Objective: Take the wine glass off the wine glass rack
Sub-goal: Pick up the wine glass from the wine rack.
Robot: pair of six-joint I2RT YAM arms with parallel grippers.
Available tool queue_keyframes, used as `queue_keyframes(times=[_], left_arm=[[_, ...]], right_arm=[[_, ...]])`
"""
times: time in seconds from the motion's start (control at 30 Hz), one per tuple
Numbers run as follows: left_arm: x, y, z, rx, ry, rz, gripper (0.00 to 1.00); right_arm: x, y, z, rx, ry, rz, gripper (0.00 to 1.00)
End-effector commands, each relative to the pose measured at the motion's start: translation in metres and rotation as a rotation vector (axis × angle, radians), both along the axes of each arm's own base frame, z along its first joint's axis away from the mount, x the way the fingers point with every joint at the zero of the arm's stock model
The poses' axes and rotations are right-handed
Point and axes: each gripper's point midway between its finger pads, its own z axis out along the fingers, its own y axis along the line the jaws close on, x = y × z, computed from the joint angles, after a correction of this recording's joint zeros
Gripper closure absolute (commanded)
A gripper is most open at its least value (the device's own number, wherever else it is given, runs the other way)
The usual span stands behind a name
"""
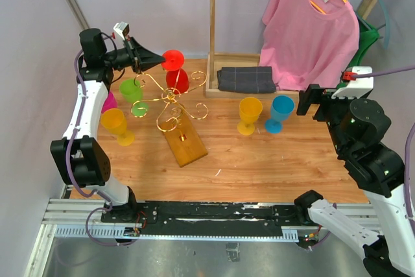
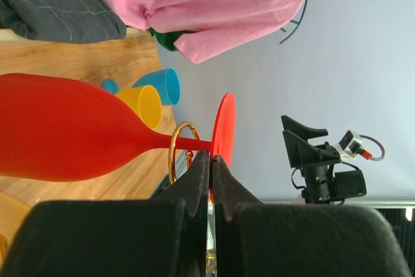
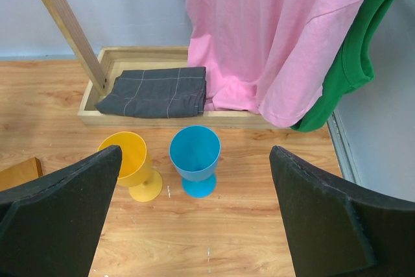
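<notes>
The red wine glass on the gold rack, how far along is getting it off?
Done: the left gripper has reached the red wine glass and is shut at its stem, near the foot. In hand: the glass hangs upside down, its stem through a gold loop of the wine glass rack. Left: slide it clear of the loop and set it down. The right gripper waits open, holding nothing.

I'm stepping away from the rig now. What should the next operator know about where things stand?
Left tool: shut on the stem of the red wine glass, just below its foot.
Right tool: open, holding nothing, hovering over the yellow and blue glasses.
The red glass hangs upside down on the wine glass rack, stem inside a gold loop.
Done: grasp.
Left: slide the stem out of the loop and set the glass down.
</notes>
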Motion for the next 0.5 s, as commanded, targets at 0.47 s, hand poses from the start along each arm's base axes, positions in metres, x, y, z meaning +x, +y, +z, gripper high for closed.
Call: queue_keyframes(times=[0.47], left_arm=[[-0.041, -0.011, 0.006, 0.000, -0.022, -0.066, 1.00]], right_arm=[[-0.003, 0.006, 0.007, 0.018, -0.030, 0.033, 0.01]])
